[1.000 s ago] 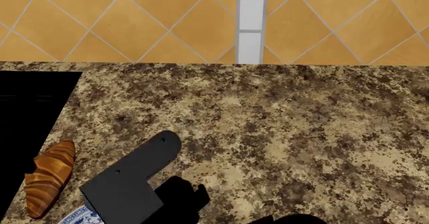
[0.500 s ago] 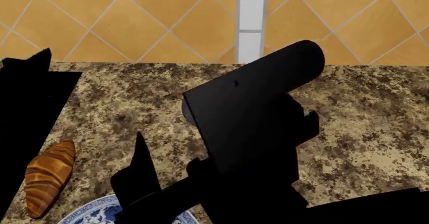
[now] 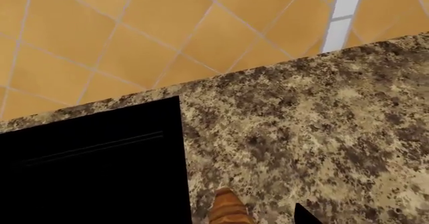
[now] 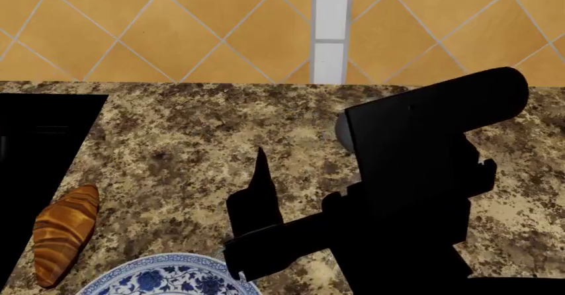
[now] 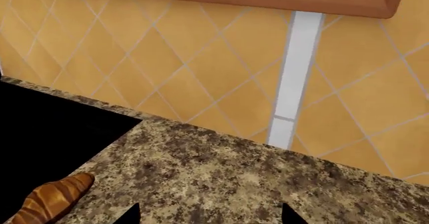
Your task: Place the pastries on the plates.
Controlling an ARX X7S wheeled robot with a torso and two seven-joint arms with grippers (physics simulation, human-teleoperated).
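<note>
The croissant (image 4: 62,233) lies bare on the speckled tabletop (image 4: 264,129) at about 8 o'clock in the head view, its long side running along the edge of the black recess (image 4: 40,149) on that side. It is not on a plate. The nearest plate, the white one with the blue floral rim (image 4: 168,276), shows only as an arc at 6 to 7 o'clock, just beside the croissant's lower end but apart from it, and what shows of it carries nothing.

So the task looks barely begun: one pastry waits to be picked up, and the small round cake and the plain grey plate are in none of the views (they may sit outside the frame).

Moving outward, a dark arm fills the head view from 3 to 6 o'clock, with a pointed dark part (image 4: 258,196) reaching toward the centre. Which arm it is, I cannot say for certain.

The right wrist view shows two dark finger tips (image 5: 130,215) well apart with nothing between them, so the right gripper reads as released and empty. In the left wrist view only one dark tip (image 3: 305,215) shows beside the croissant's end, so the left gripper's state cannot be told.
</note>
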